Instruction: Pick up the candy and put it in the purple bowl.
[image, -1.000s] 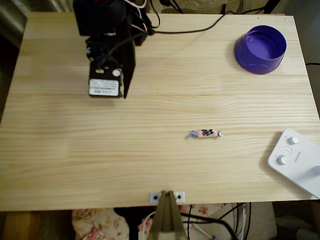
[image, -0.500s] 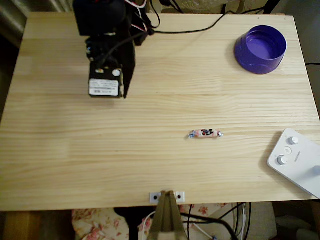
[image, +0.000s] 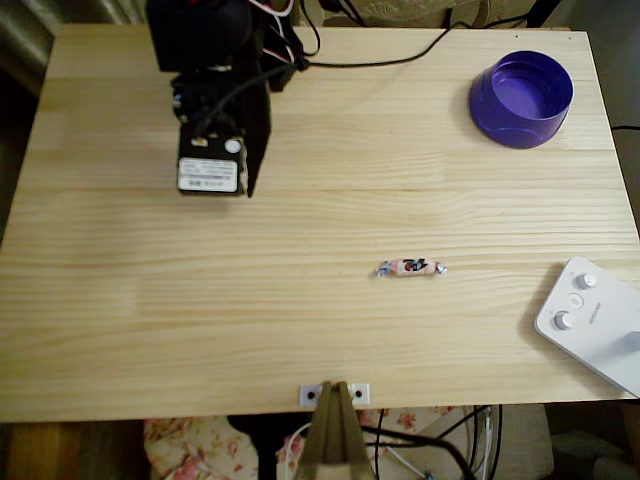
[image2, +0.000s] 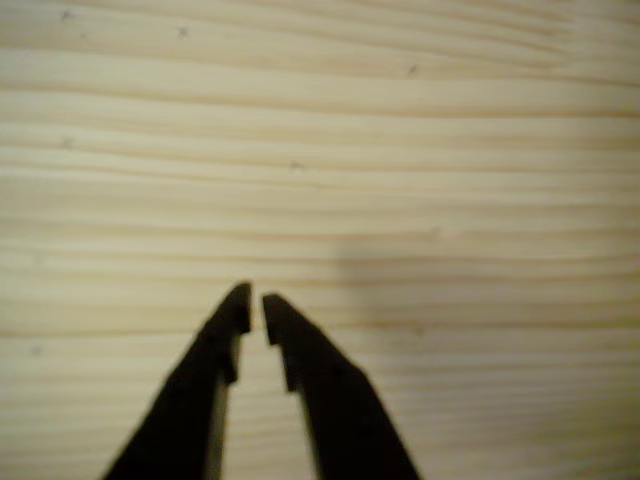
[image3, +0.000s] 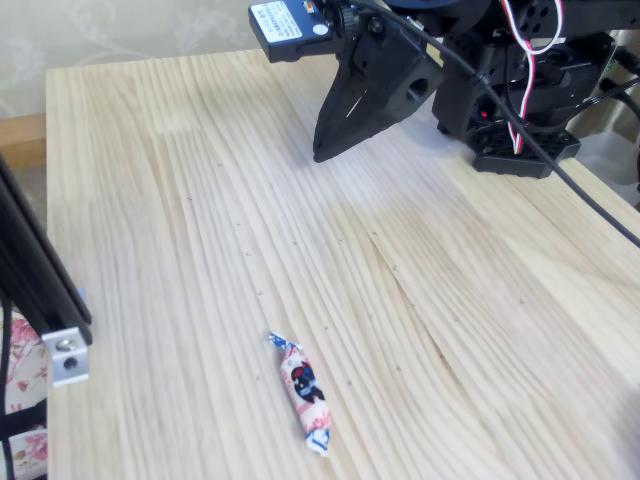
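The candy (image: 411, 268), a small pinkish-white wrapped sweet with dark markings and twisted ends, lies flat on the wooden table, right of centre in the overhead view; it also lies at the bottom of the fixed view (image3: 304, 390). The purple bowl (image: 521, 98) stands upright at the far right corner, nothing inside it. My black gripper (image: 249, 185) hangs over the table's far left part, well away from the candy and the bowl. In the wrist view the gripper (image2: 256, 305) is shut, its tips nearly touching over bare wood, holding nothing. In the fixed view the gripper (image3: 322, 152) points down above the board.
A white device with knobs (image: 592, 322) lies at the table's (image: 300, 320) right front edge. The arm's base and cables (image: 380, 60) sit at the far side. A black frame post (image3: 40, 300) with a metal bracket stands at the near edge.
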